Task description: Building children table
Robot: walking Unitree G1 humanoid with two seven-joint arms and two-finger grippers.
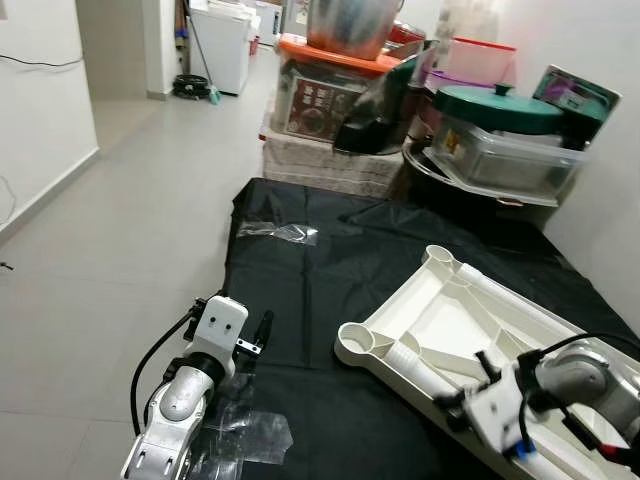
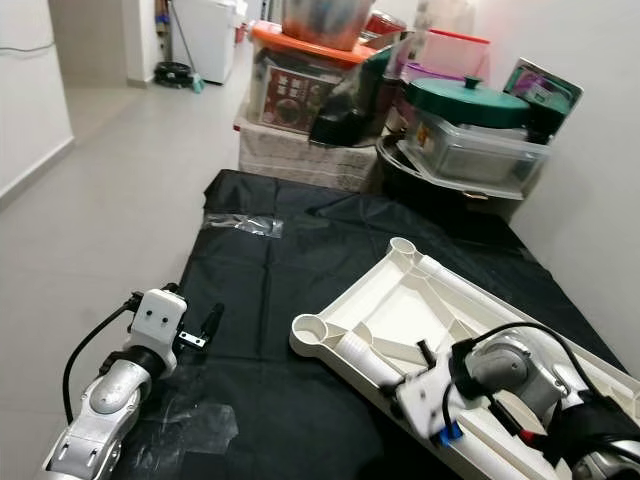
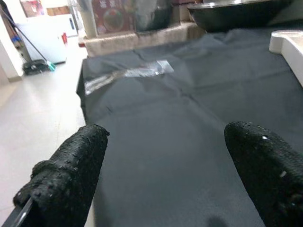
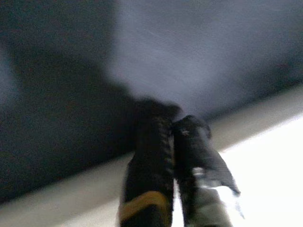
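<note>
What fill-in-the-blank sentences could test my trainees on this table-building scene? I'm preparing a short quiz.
1. The white plastic tabletop, lying underside up, rests on a sheet coloured ____.
2. The left gripper's fingers are ____.
3. The right gripper's fingers are ____ at the tabletop's edge.
4. The lid on the clear plastic storage box is coloured ____.

Missing words: black; open; shut; green

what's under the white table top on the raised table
The upturned white table top lies on a black sheet spread over a raised table. The sheet's part beneath it is covered, so anything else under there cannot be seen.
</note>
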